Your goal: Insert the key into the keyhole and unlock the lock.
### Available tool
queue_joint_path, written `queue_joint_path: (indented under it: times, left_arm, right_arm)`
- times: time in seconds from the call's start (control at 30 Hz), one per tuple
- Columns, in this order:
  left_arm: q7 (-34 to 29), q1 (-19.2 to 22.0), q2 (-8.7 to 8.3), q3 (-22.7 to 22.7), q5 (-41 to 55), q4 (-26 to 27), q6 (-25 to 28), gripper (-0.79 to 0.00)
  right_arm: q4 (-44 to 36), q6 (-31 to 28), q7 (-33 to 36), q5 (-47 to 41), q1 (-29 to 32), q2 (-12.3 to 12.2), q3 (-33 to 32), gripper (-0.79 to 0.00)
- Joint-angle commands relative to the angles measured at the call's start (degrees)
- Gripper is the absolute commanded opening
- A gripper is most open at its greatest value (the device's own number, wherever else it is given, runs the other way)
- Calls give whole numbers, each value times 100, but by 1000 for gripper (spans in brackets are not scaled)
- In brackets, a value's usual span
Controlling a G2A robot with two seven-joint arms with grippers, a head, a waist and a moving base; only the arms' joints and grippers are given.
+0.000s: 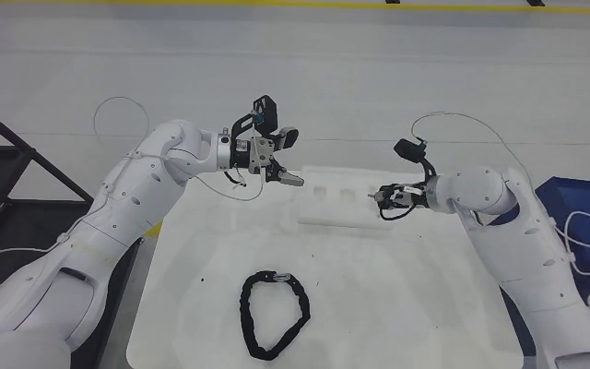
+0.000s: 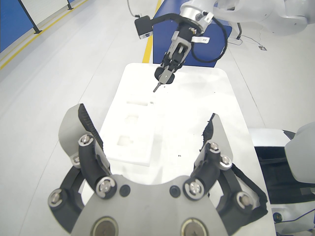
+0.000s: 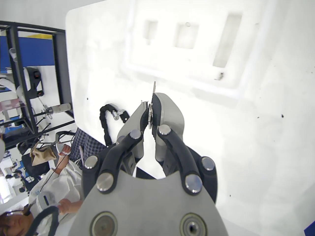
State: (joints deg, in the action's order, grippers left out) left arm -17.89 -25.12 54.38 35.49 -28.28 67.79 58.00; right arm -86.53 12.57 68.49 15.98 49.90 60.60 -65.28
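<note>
The key [image 3: 154, 87] is a small, thin piece of stiff metal, and you should expect it to be light and slick, so it will likely pivot between the pads if the blade meets the keyhole off-axis. Your right gripper [image 3: 149, 110] is closed tight on the key's head with the blade sticking out past the fingertips, held in the air above the near edge of the white foam tray [image 1: 341, 217]. The chain lock [image 1: 245, 309] lies as a closed loop on the table [image 1: 415, 304], nearer the robot than the tray and well apart from both grippers. It is probably much heavier than the key, and its sleeved chain looks floppy and likely to sag or slide if you lift it by the links. The stiff part is the lock body [image 3: 115, 115] where the loop's ends meet, so take hold there, close to the keyhole, so the opening is steady and faces the blade; I cannot tell which way the keyhole points from here. Your left gripper [image 2: 147, 114] is spread wide with nothing between its fingers, hanging high off the tray's left end and touching nothing, which leaves it free for the lock body
</note>
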Motion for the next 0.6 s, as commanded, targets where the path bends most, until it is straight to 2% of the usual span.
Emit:
queue_joint_path:
  times: [0.0, 0.2, 0.3, 0.57]
  left_arm:
    - [1, 0, 0, 0, 0, 0, 0, 0]
    - [1, 0, 0, 0, 0, 0, 0, 0]
    - [1, 0, 0, 0, 0, 0, 0, 0]
    - [1, 0, 0, 0, 0, 0, 0, 0]
  right_arm:
    - [-276, -168, 53, -166, 214, -64, -287, -785]
    - [-1165, -586, 94, -740, 817, -206, -1051, -785]
    - [-1361, -763, 24, -959, 1065, -250, -1326, -785]
    - [-1451, -916, -22, -1070, 1191, -274, -1455, -785]
